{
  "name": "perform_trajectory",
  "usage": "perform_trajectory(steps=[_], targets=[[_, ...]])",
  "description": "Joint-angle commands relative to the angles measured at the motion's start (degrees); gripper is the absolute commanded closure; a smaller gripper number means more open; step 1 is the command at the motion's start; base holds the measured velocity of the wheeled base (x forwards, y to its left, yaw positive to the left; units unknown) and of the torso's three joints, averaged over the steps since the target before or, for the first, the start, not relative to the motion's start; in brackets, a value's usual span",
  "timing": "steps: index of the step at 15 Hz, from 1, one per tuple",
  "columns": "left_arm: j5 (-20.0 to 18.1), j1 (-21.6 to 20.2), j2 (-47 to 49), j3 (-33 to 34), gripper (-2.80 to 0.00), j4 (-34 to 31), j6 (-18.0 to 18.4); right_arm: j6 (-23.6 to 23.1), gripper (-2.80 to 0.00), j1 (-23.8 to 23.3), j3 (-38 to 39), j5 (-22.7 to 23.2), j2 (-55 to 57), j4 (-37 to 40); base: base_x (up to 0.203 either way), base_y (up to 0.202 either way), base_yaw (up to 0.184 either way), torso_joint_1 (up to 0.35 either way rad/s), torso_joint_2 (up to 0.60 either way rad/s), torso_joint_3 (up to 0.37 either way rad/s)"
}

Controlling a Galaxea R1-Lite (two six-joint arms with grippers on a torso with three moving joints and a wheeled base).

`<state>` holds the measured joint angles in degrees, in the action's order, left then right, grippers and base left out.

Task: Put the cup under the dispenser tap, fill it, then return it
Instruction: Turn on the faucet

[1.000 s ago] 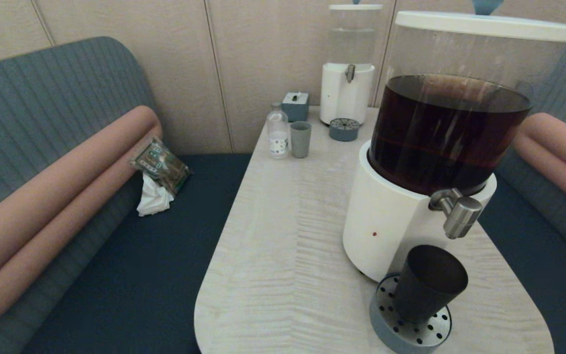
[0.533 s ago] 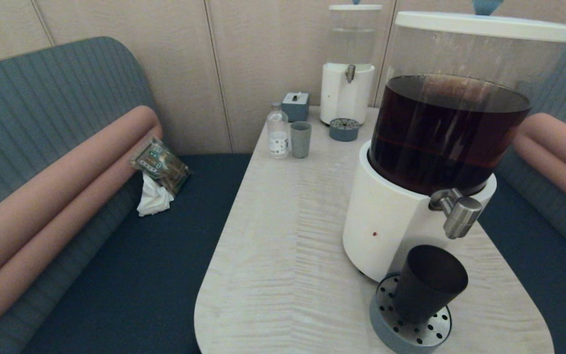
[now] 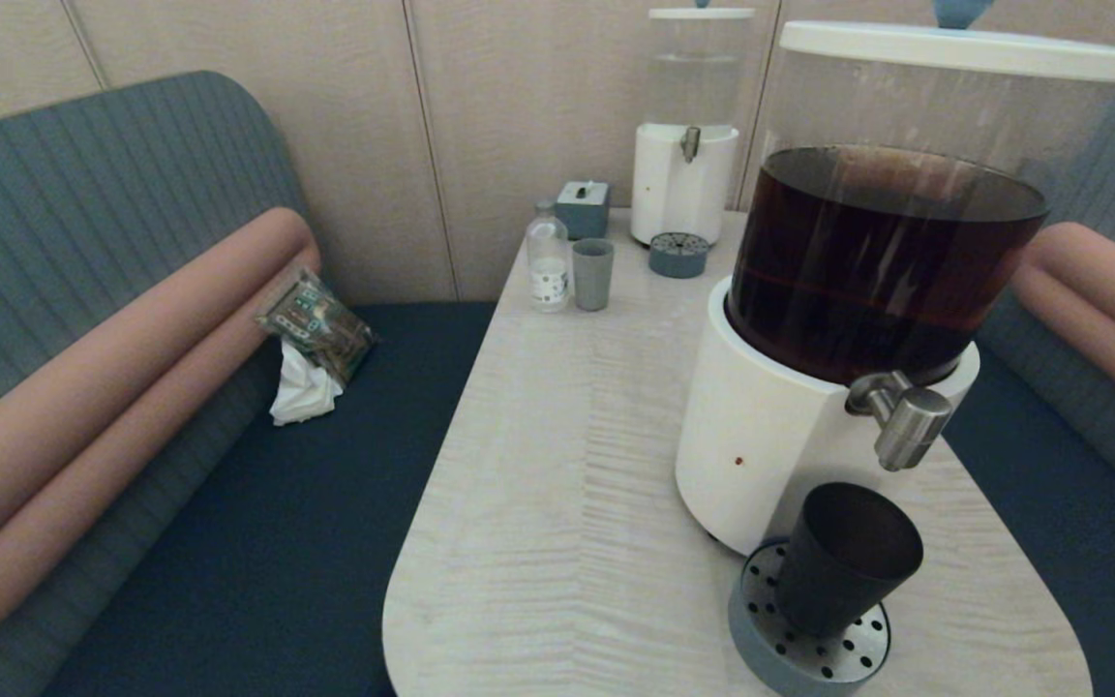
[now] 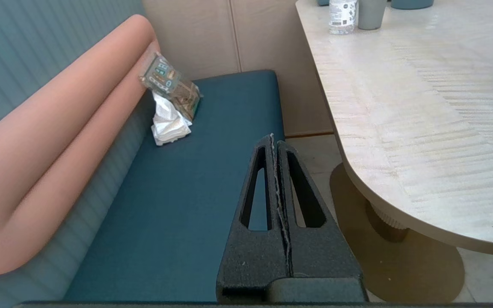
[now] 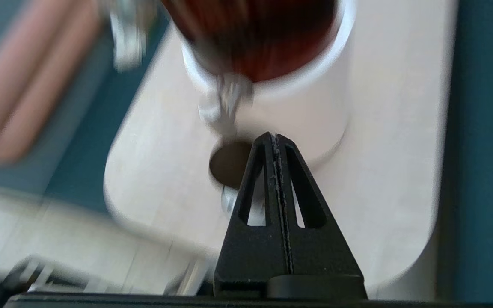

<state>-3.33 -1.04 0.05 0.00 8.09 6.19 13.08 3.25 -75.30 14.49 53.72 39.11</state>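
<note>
The blue bench seat (image 3: 257,542) with its salmon bolster (image 3: 112,407) is running along the robot's left of the pale wood-grain worktop (image 3: 557,503), and a crumpled snack packet (image 3: 317,325) with a white tissue (image 3: 303,392) is lying against the bolster. On the worktop's near right the large white-based dispenser (image 3: 761,436) is standing, its clear tank holding dark brown liquid, and the dispenser tap (image 3: 906,422) is jutting out from its front. The cup (image 3: 843,561) is sitting upright on the round perforated drip tray (image 3: 766,629) just below and slightly left of the tap, its mouth open and nothing gripping it. At the far end of the worktop a smaller clear-liquid dispenser (image 3: 685,145) is standing with its own little drip tray (image 3: 678,255), a tissue box (image 3: 582,208), a small bottle (image 3: 547,259) and a grey-blue cup (image 3: 592,274) beside it. The right hand (image 5: 275,141) is hovering above the worktop's near end with its fingers pressed together and holding nothing; in its wrist view the cup's dark mouth (image 5: 227,162) is lying just beyond the fingertips, apart from them, beneath the blurred tap. The left hand (image 4: 274,141) is hanging over the bench seat off the worktop's edge, fingers likewise closed on nothing, well apart from the cup.
</note>
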Motion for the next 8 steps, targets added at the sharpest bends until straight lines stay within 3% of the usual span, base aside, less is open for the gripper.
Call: perform_trajectory(steps=[1,3,5,8], targets=[[-0.01,-0.02,0.13,2.29,0.00,0.08,0.05,1.11,0.00,2.23,-1.82,0.00,7.70,2.58,0.000,0.000,0.000,0.000,0.00,0.000],[-0.01,-0.02,0.10,2.29,0.00,0.08,0.05,4.92,0.00,4.29,-3.94,-3.25,10.50,4.70,0.000,0.000,0.000,0.000,0.00,0.000],[-0.01,-0.02,0.04,2.29,0.00,0.08,0.05,5.27,0.00,7.03,-5.09,-12.36,11.28,7.74,0.000,0.000,0.000,0.000,0.00,0.000],[-0.01,-0.02,0.05,2.29,0.00,0.08,0.05,3.83,0.00,7.65,-7.61,-12.36,12.02,13.33,0.000,0.000,0.000,0.000,0.00,0.000]])
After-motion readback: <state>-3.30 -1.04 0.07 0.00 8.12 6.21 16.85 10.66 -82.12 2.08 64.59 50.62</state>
